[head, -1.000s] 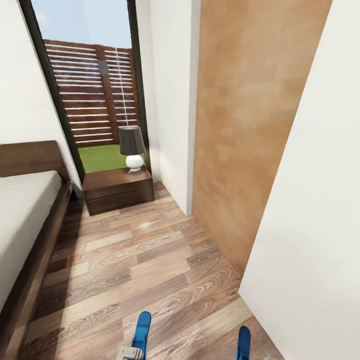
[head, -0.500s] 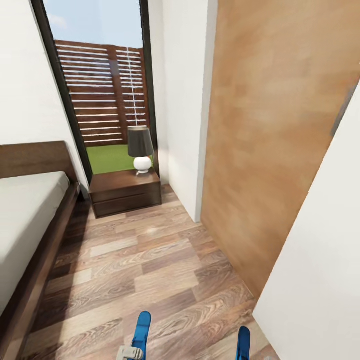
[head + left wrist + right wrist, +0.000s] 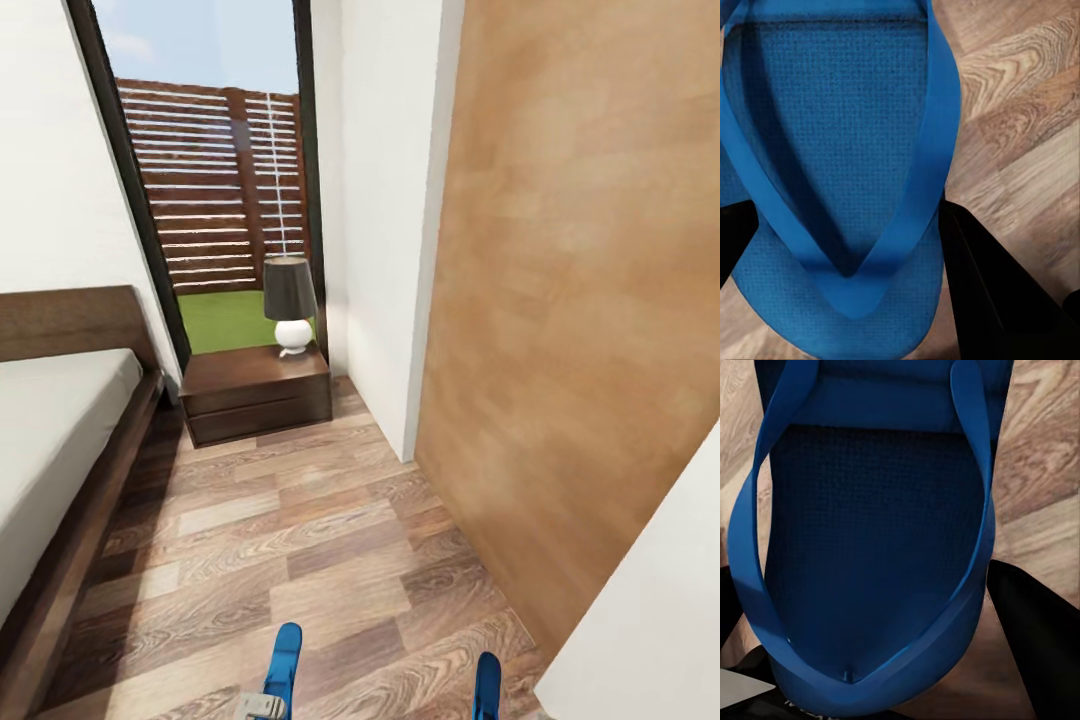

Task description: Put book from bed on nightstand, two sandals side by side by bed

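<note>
Two blue sandals, one pinched in my left gripper (image 3: 847, 247), one in my right gripper (image 3: 870, 652), low centre of frame. Light and floppy, I judge; toe-end grips suit. Bed (image 3: 60, 440) lies left.

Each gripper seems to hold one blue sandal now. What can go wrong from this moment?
1. The left sandal and the right sandal sit between dark fingers at their edges; a loose grip might let one slip onto the wood floor.
2. The passage between the bed and the wooden wall panel looks narrow, so the base could brush either.
</note>
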{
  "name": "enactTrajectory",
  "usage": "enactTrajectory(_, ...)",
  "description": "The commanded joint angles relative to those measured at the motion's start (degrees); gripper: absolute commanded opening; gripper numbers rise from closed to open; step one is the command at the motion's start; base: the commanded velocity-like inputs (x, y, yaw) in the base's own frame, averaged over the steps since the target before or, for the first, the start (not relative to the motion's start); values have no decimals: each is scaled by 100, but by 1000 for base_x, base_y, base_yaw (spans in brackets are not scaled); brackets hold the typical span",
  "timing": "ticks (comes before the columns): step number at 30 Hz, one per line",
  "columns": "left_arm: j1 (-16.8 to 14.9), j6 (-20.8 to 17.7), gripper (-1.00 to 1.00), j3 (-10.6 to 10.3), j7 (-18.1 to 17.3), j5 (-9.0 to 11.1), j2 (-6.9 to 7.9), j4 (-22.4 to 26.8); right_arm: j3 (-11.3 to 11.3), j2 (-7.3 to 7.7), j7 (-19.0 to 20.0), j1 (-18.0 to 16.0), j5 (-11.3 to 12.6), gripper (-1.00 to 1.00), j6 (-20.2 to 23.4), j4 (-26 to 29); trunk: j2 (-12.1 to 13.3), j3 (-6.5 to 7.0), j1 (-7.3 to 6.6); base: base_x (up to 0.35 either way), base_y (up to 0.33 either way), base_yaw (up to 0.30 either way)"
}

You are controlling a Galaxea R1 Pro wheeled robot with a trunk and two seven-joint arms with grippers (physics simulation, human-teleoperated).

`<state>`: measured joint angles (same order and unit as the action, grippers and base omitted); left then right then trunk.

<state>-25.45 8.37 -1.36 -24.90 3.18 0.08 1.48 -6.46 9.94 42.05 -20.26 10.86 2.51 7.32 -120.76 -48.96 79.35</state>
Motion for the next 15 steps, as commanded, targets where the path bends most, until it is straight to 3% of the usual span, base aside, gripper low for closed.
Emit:
enactTrajectory(1,-4,16,-100,-13,-23,25,1,-5,-48,-1,28,-4,5,-100,29,-2,-2,-5,2,328,0,8)
enactTrajectory(9,-4,16,-100,-13,-23,25,1,-7,-48,-1,25,-4,7,-100,30,-2,-2,-5,2,328,0,235)
enactTrajectory(15,-4,16,-100,-13,-23,25,1,-7,-48,-1,27,-4,7,-100,30,-2,-2,-5,2,328,0,108)
